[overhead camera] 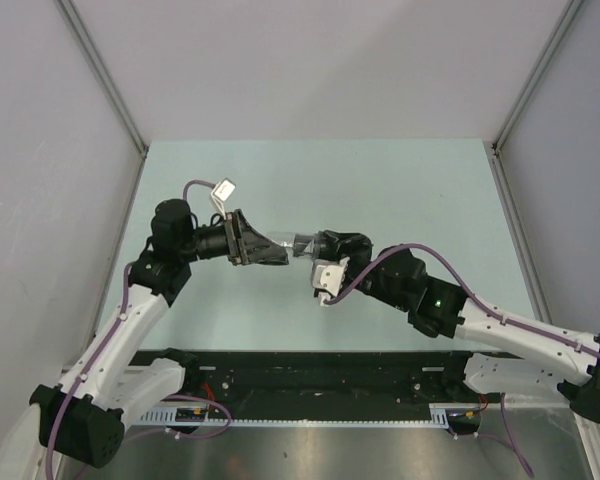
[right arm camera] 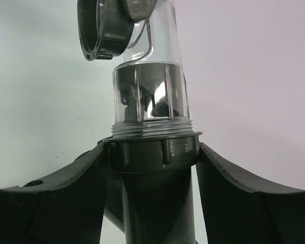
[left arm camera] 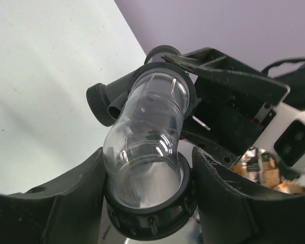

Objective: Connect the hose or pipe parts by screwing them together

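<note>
Above the table, a clear bent pipe (overhead camera: 298, 243) bridges my two grippers. Its near end in the left wrist view carries a black ring nut (left arm camera: 147, 208). My left gripper (left arm camera: 147, 160) is shut on that nut, with a finger against each side. The pipe's (left arm camera: 152, 117) far end sits in a dark grey fitting with a threaded side port (left arm camera: 99, 104). In the right wrist view, my right gripper (right arm camera: 153, 150) is shut on that fitting's ribbed collar (right arm camera: 152, 152). The clear pipe's thread (right arm camera: 152, 129) shows just above the collar.
The pale green table (overhead camera: 310, 180) lies beneath the held parts, with grey walls on three sides. A black rail (overhead camera: 320, 375) with cables runs along the near edge between the arm bases.
</note>
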Action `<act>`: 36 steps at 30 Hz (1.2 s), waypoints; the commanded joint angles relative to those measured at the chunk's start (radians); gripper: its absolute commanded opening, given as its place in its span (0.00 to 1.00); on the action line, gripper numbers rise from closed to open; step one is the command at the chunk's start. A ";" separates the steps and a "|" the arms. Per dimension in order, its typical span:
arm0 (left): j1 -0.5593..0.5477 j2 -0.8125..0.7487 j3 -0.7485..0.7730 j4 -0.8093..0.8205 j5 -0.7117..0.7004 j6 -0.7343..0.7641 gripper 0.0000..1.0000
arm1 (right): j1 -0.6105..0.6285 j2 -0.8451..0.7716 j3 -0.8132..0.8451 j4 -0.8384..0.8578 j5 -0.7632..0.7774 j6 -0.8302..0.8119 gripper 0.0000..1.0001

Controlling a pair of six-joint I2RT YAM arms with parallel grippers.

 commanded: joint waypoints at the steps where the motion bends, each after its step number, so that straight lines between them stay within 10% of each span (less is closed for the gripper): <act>1: -0.040 -0.048 0.001 0.045 -0.005 0.245 0.35 | -0.054 -0.006 0.062 0.001 -0.194 0.133 0.00; 12: -0.078 -0.096 -0.064 0.047 0.058 0.958 0.19 | -0.378 0.066 0.188 -0.272 -0.940 0.425 0.00; 16: -0.100 -0.079 -0.048 0.048 -0.069 1.031 0.69 | -0.372 0.125 0.223 -0.359 -0.965 0.420 0.00; 22: -0.087 -0.067 0.042 0.047 -0.310 0.795 0.87 | -0.336 0.086 0.223 -0.365 -0.746 0.357 0.00; 36: 0.086 -0.038 -0.025 0.029 -0.074 -0.104 0.83 | -0.105 0.007 0.150 -0.127 -0.008 0.107 0.00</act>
